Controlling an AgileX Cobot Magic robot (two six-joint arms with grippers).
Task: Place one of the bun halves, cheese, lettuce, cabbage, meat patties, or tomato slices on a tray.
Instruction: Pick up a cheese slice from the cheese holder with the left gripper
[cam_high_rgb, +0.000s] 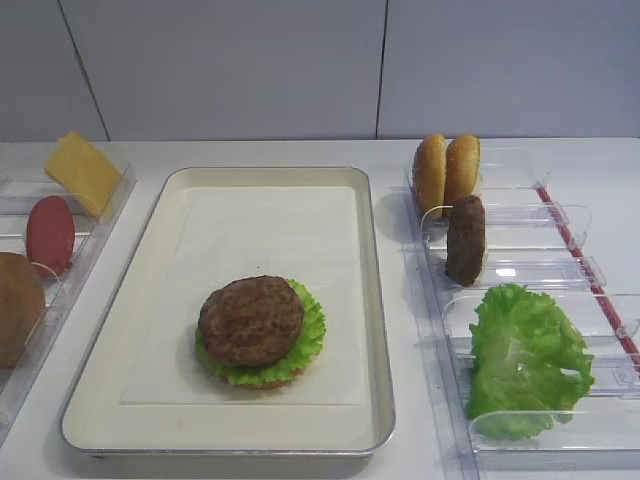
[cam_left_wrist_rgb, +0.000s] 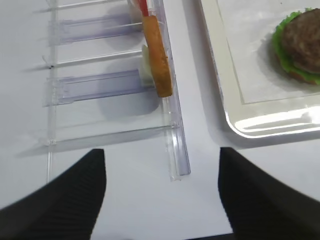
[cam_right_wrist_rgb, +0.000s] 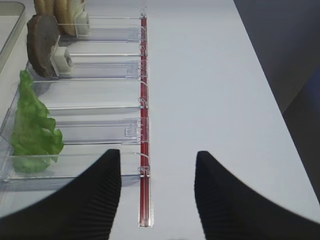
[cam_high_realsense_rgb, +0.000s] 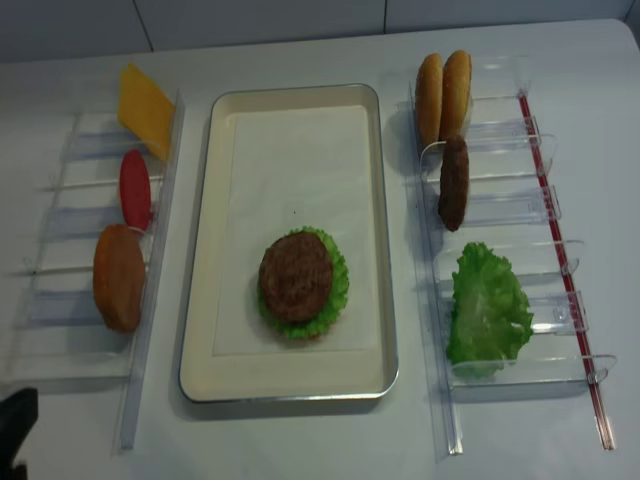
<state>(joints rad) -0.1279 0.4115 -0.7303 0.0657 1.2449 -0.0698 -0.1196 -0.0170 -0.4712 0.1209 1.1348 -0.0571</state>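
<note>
The tray (cam_high_rgb: 372, 300) already carries a stack: a bun base, lettuce, and a meat patty (cam_high_rgb: 251, 319) on top. The cheese (cam_high_rgb: 82, 172) looks the likely next piece; it leans on edge in the far slot of the left rack (cam_high_realsense_rgb: 150, 290), beside the tomato slice (cam_high_rgb: 50, 234). Thin, light and probably floppy and slick, so I'd pinch its exposed upper edge. Left jaws (cam_left_wrist_rgb: 162, 195) stand wide apart, empty, above the worktop by the rack's near end; right jaws (cam_right_wrist_rgb: 157, 192) likewise released
</note>
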